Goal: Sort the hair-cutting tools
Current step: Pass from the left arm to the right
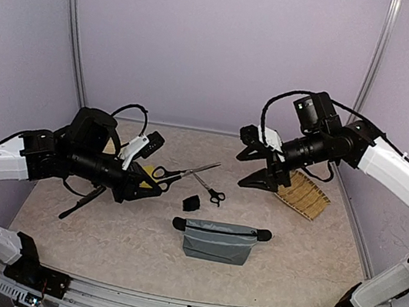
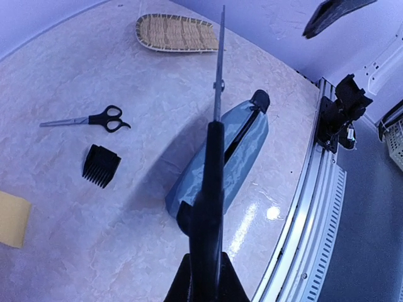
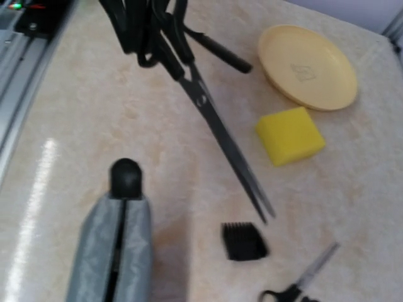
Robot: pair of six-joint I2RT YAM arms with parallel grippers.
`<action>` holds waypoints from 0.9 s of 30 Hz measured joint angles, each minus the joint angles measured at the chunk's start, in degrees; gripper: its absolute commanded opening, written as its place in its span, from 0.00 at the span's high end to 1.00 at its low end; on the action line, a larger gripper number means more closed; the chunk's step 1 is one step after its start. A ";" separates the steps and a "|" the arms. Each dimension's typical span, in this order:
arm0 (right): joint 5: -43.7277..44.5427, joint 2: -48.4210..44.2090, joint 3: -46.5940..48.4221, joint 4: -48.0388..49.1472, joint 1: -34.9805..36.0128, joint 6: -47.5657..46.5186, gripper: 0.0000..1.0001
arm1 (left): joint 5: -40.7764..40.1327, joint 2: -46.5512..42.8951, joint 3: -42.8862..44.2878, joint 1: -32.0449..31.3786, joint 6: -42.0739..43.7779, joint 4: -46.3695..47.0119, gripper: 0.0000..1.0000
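Note:
My left gripper [image 1: 147, 182] [image 2: 208, 272] is shut on the black handles of a pair of scissors [image 1: 186, 172] [image 2: 218, 82], held off the table with the silver blades pointing right, above the grey zip pouch [image 1: 218, 240] [image 2: 242, 148]. A second, smaller pair of scissors [image 1: 211, 190] [image 2: 94, 119] lies flat next to a small black toothed piece [image 1: 191, 203] [image 3: 244, 241]. A long black comb [image 1: 81, 203] lies under the left arm. My right gripper [image 1: 255, 165] hangs open and empty above the table's right side. Its fingers do not show in the right wrist view.
A woven tray [image 1: 303, 194] [image 2: 176, 33] sits at the right back. A round beige plate [image 3: 306, 66] and a yellow sponge [image 3: 289, 134] lie beneath the left arm. A black rounded end [image 1: 263, 234] pokes out of the pouch. The table's metal rail [image 2: 321, 207] runs along the near edge.

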 measured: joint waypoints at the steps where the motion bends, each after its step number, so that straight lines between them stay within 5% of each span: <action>1: -0.70 0.50 0.33 -0.74 0.04 -0.13 0.34 | -0.76 0.00 1.07 -1.36 0.52 -0.33 1.00; 12: -5.49 5.51 2.62 -7.37 1.20 0.20 0.37 | -9.81 8.13 10.84 -11.93 5.38 -5.40 1.00; 27: -6.16 10.91 3.76 -13.49 2.86 -0.11 0.55 | -13.64 8.59 10.16 -12.79 7.63 -7.13 1.00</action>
